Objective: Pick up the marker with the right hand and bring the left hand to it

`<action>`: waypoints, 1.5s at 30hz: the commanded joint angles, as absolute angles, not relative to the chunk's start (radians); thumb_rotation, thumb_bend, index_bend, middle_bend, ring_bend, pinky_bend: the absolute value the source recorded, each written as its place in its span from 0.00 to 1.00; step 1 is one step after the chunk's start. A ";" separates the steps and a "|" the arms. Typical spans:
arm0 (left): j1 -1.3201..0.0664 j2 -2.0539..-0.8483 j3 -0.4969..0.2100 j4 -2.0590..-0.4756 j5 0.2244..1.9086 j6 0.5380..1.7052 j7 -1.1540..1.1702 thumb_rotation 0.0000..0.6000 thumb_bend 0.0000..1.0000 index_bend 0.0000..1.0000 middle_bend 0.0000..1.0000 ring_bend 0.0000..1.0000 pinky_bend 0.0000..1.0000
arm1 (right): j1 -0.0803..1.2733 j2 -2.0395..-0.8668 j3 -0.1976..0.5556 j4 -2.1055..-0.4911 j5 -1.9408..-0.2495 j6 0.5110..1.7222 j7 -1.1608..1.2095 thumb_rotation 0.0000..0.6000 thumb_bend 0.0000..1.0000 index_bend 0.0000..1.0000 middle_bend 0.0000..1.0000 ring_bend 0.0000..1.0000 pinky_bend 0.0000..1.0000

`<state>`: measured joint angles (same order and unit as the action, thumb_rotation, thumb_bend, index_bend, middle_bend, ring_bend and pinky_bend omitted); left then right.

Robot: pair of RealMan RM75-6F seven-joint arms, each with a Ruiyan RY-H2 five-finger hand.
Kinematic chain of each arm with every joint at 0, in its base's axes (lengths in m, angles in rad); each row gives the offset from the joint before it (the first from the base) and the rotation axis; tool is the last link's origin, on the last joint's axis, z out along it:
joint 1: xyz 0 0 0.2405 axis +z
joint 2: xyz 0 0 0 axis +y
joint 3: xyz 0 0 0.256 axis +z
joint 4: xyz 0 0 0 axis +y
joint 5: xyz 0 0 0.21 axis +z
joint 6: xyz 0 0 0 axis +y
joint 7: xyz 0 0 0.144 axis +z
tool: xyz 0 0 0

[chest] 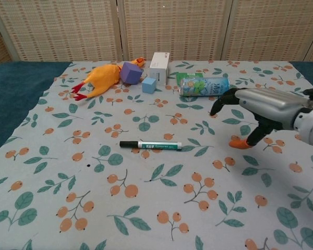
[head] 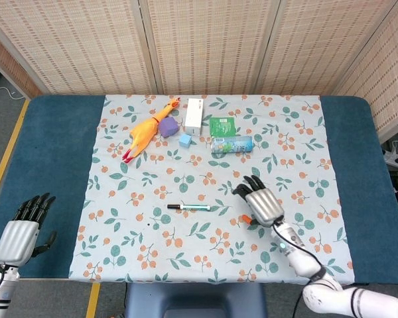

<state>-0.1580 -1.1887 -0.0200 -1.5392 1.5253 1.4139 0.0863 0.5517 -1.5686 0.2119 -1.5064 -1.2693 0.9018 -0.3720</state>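
A marker [head: 189, 207] with a black cap and a green-and-white barrel lies flat on the leaf-patterned cloth; the chest view shows the marker [chest: 151, 145] with its cap pointing left. My right hand [head: 260, 202] hovers over the cloth a little to the marker's right, fingers spread, holding nothing; in the chest view the right hand [chest: 261, 112] is silver with dark fingertips and an orange thumb tip. My left hand [head: 23, 228] stays at the table's near left corner over the blue surface, fingers apart, empty. It is absent from the chest view.
Along the cloth's far side lie a rubber chicken [head: 144, 131], a purple cube [head: 168, 126], a small blue cube [head: 184, 140], a white box [head: 194, 115], a green packet [head: 221, 125] and a can on its side [head: 231, 144]. Bare blue table [head: 53, 152] flanks the cloth.
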 commanded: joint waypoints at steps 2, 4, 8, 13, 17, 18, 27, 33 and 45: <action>-0.158 -1.188 -0.018 -1.540 1.522 1.410 0.091 1.00 0.40 0.00 0.00 0.00 0.10 | 0.635 -1.662 0.252 -1.427 -1.197 0.837 -0.397 1.00 0.14 0.31 0.23 0.00 0.00; -0.157 -1.188 -0.019 -1.539 1.516 1.408 0.091 1.00 0.40 0.00 0.00 0.00 0.10 | 0.661 -1.689 0.253 -1.399 -1.187 0.825 -0.407 1.00 0.14 0.33 0.26 0.00 0.00; -0.157 -1.189 -0.025 -1.538 1.505 1.408 0.086 1.00 0.40 0.00 0.00 0.00 0.10 | 0.707 -1.746 0.258 -1.347 -1.156 0.809 -0.417 1.00 0.15 0.37 0.30 0.00 0.00; -0.161 -1.189 -0.024 -1.535 1.504 1.401 0.080 1.00 0.40 0.00 0.00 0.00 0.10 | 0.763 -1.798 0.263 -1.301 -1.106 0.788 -0.456 1.00 0.18 0.39 0.32 0.00 0.00; -0.163 -1.185 -0.026 -1.536 1.496 1.395 0.075 1.00 0.40 0.00 0.00 0.00 0.10 | 0.802 -1.829 0.264 -1.271 -1.068 0.782 -0.499 1.00 0.19 0.40 0.33 0.00 0.00; -0.161 -1.183 -0.025 -1.537 1.498 1.398 0.073 1.00 0.40 0.00 0.00 0.00 0.10 | 0.811 -1.834 0.264 -1.267 -1.059 0.779 -0.510 1.00 0.19 0.40 0.34 0.00 0.00; -0.164 -1.177 -0.026 -1.538 1.492 1.391 0.059 1.00 0.39 0.00 0.00 0.00 0.10 | 0.885 -1.855 0.255 -1.272 -0.963 0.789 -0.641 1.00 0.21 0.41 0.35 0.00 0.00; -0.164 -1.171 -0.024 -1.541 1.495 1.390 0.049 1.00 0.40 0.00 0.00 0.00 0.10 | 0.908 -1.869 0.244 -1.282 -0.882 0.812 -0.708 1.00 0.21 0.42 0.37 0.00 0.00; -0.165 -1.161 -0.018 -1.545 1.504 1.388 0.033 1.00 0.39 0.00 0.00 0.00 0.10 | 0.959 -1.903 0.215 -1.282 -0.805 0.857 -0.805 1.00 0.22 0.49 0.40 0.03 0.00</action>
